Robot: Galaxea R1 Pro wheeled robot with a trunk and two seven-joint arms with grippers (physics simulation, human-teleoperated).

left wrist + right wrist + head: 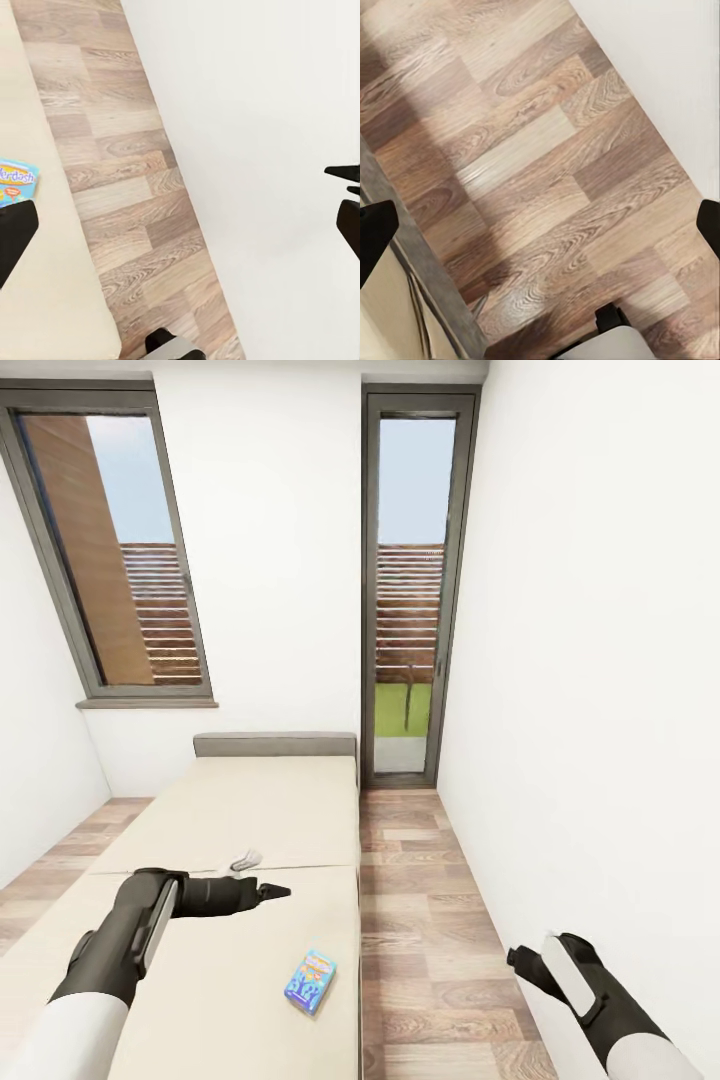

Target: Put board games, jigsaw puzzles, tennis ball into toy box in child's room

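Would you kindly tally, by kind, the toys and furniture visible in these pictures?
Board games: 1, the small blue box lying on the mattress.
Beds: 1, the beige bed.
Windows: 1, the grey-framed window.
Glass doors: 1, the tall narrow door.
Total: 4.

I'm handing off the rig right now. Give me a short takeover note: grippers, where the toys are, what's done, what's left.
Left gripper: open, empty, out over the bed.
Right gripper: open, empty, low beside the bed, over the wood floor.
Toys in sight: one blue board game lying flat on the mattress near its floor-side edge, ungrasped.
Done: nothing confirmable from these views.
Left: grasp that game, carry it to the toy box, then account for the remaining toys.
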